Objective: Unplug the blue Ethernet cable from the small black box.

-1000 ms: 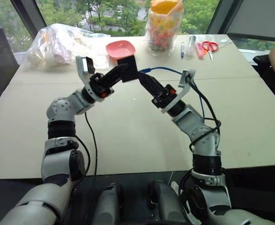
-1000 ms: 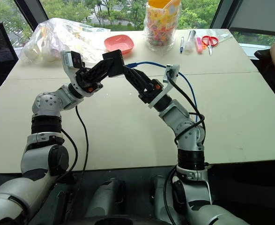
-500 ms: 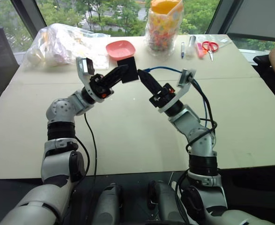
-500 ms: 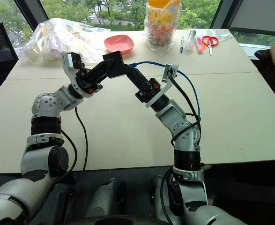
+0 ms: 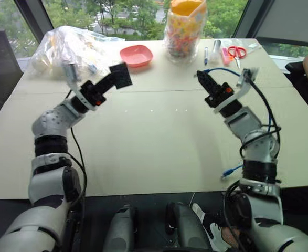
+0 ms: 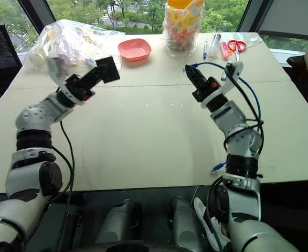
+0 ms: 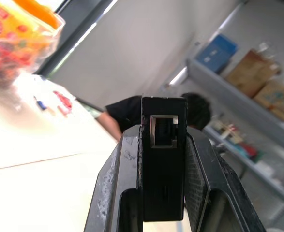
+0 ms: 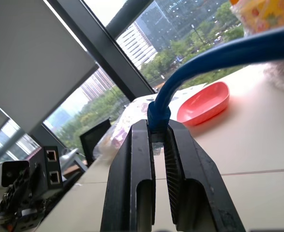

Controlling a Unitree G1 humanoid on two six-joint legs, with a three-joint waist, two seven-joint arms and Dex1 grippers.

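No writing can be read on the matte, flat, square small black box (image 5: 120, 75), clamped in the left gripper (image 5: 113, 80) with its socket bare, well apart from the right gripper (image 5: 202, 79), which pinches the plug of the smooth, round blue Ethernet cable (image 8: 214, 55) above the table (image 5: 154, 142).

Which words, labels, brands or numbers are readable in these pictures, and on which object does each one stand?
None can be read.
Snack bag: red printing, too blurred to read.
Shelf boxes: no legible marking.
Small black box: shows no marking.
Blue Ethernet cable: shows no print.
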